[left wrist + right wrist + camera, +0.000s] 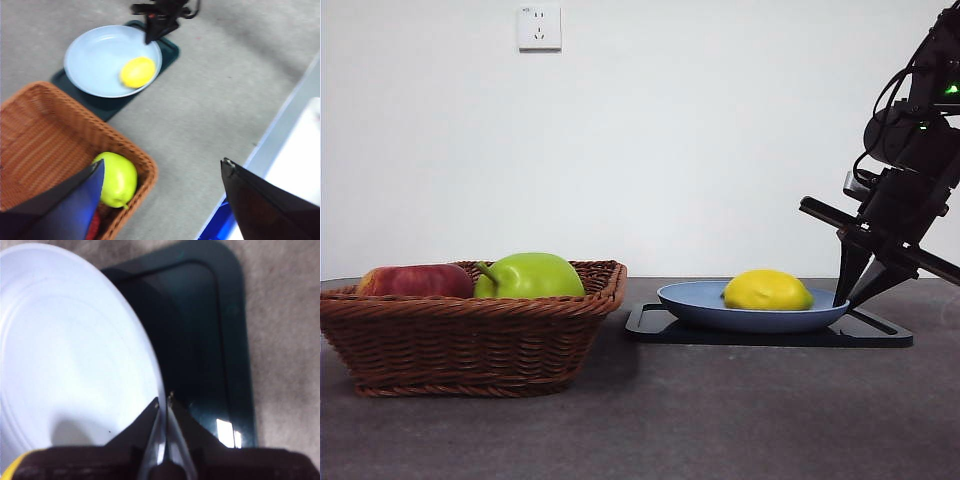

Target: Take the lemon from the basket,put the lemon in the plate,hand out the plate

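Observation:
The yellow lemon (767, 290) (137, 72) lies in the light-blue plate (690, 300) (95, 60) (65, 350), on the side toward the right arm. My right gripper (850, 293) (163, 402) comes down from the right, shut on the plate's rim. The wicker basket (470, 340) (40, 130) stands to the left of the plate. High over the basket's near corner, my left gripper (161, 164) is open and holds nothing. It does not show in the front view.
The plate rests on a flat black tray (880, 335) (167, 50) (210, 340). A green fruit (530, 275) (119, 179) and a red apple (415, 281) lie in the basket. A white and blue edge (300, 150) borders the table beside the left gripper.

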`<state>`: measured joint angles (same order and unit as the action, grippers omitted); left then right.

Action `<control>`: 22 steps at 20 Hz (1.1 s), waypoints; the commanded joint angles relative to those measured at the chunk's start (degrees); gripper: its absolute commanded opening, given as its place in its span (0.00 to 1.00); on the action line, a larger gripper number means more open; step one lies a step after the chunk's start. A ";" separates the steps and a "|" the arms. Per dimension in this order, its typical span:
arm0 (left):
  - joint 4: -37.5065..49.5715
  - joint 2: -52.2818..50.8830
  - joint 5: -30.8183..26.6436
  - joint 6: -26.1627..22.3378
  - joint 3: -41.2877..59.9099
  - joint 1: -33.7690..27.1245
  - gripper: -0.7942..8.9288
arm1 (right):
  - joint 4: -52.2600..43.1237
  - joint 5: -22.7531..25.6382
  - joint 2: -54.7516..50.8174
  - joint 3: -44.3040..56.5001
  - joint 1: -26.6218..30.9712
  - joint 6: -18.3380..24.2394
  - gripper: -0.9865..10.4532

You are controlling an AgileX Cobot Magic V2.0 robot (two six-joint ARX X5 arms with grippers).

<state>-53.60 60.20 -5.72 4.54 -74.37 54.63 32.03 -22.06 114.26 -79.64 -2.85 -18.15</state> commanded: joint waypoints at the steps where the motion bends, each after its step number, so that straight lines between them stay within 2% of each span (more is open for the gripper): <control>1: 0.39 0.50 -0.63 0.42 -1.11 0.35 0.50 | 0.04 -0.20 0.98 -1.18 0.17 1.81 0.12; 4: 0.37 0.50 -0.74 0.42 -1.11 0.35 0.50 | -0.33 -0.13 0.98 -1.18 0.17 2.27 0.28; 5: 0.39 0.50 -0.72 0.42 -1.11 0.35 0.50 | -0.74 -0.24 0.90 -1.18 0.17 2.71 0.30; 8: 0.42 0.50 -2.12 0.31 -1.11 0.35 0.50 | -0.20 -0.42 -1.07 -1.25 0.24 3.06 0.30; 11: 1.33 0.50 -3.85 -0.68 -1.09 0.35 0.49 | 3.58 -0.39 -6.43 -1.25 0.22 6.14 0.30; 13: 3.19 0.50 -7.37 -2.51 -1.09 0.35 0.49 | 7.89 -0.44 -11.17 -1.25 -0.09 8.61 0.28; 14: 4.33 0.50 -10.99 -3.39 -1.09 0.35 0.49 | 10.21 -0.35 -14.01 -1.25 -0.66 9.55 0.25; 16: 6.01 0.76 -15.39 -4.57 -1.05 0.33 0.40 | 14.21 -0.37 -19.47 -1.22 -2.10 11.69 0.18; 20: 5.95 0.76 -16.74 -8.55 -0.96 -2.47 0.11 | 20.41 0.42 -29.90 -1.20 -8.74 17.33 0.09; 21: 5.99 0.76 -16.70 -9.22 -0.90 -3.54 0.09 | 20.83 2.19 -32.04 -1.20 -10.80 17.40 0.09; 22: 5.99 0.76 -16.68 -9.31 -0.66 -5.16 0.09 | 20.85 6.03 -34.49 -1.18 -13.55 17.62 0.09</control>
<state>-48.12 60.36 -22.11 -3.49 -74.35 49.19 53.04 -17.04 79.07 -79.75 -15.97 -1.89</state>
